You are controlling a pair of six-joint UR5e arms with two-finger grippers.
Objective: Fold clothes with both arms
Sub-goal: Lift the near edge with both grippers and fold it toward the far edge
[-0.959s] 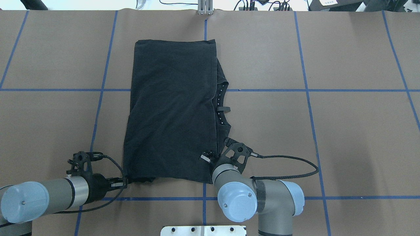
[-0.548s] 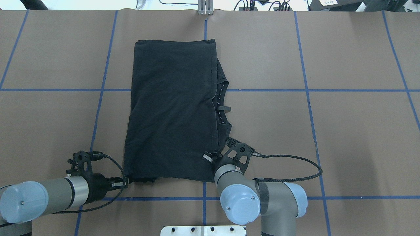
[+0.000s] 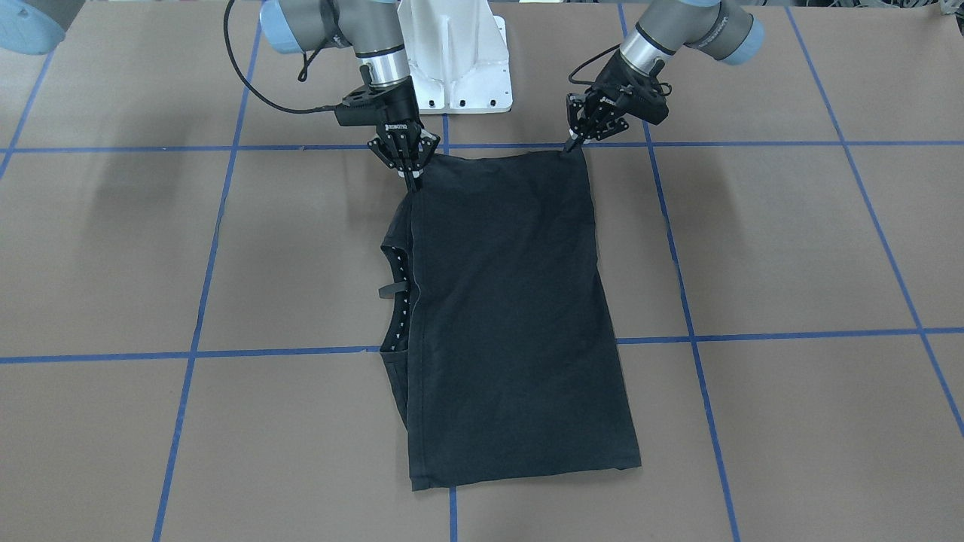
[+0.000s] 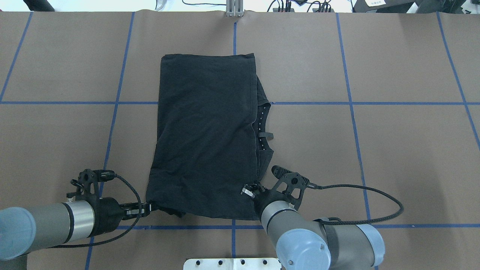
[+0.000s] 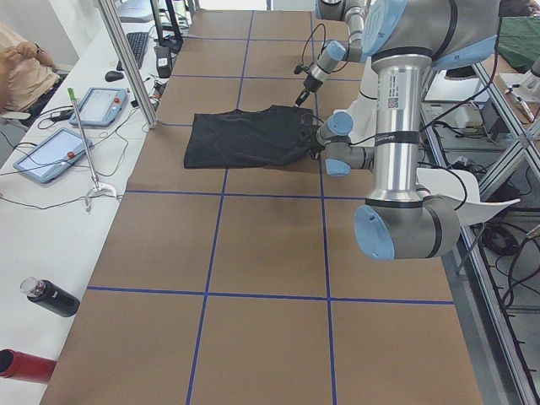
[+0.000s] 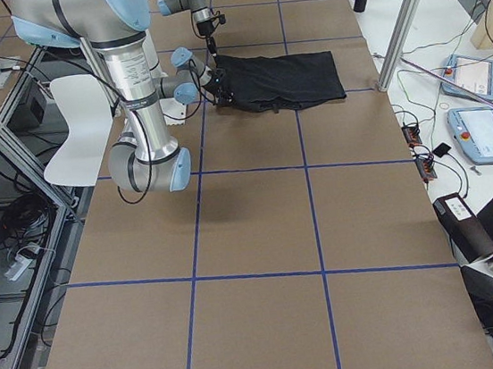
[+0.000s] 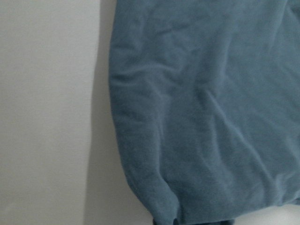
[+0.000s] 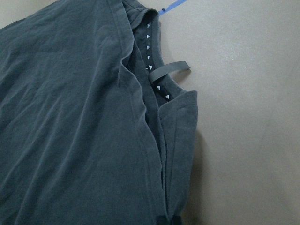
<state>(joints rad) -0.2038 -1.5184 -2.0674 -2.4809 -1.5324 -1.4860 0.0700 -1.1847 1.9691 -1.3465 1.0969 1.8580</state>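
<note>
The clothes are one black T-shirt [image 4: 206, 131], folded lengthwise and lying on the brown table with its near edge lifted, its collar [image 4: 263, 127] with small white triangles showing along the right edge. My left gripper [image 4: 148, 207] is shut on the shirt's near left corner. My right gripper [image 4: 250, 189] is shut on the near right corner. The front-facing view shows the shirt [image 3: 512, 316] stretched between the left gripper [image 3: 570, 147] and the right gripper [image 3: 413, 179]. The right wrist view looks along the collar [image 8: 154, 70]; the left wrist view shows cloth [image 7: 206, 117]. No graphic is visible.
Blue tape lines [image 4: 300, 103] divide the brown table into squares. The white pedestal base [image 3: 452, 68] stands between the arms. A side bench holds tablets [image 5: 51, 156] and bottles [image 5: 51, 297], with a metal post [image 5: 126, 59] at the table's edge. A person sits beyond it.
Both grippers have dragged the shirt toward the robot and to the right. The right arm swung right; the left arm drew back a little. The left grip is unchanged; the right gripper has closed on the shirt.
</note>
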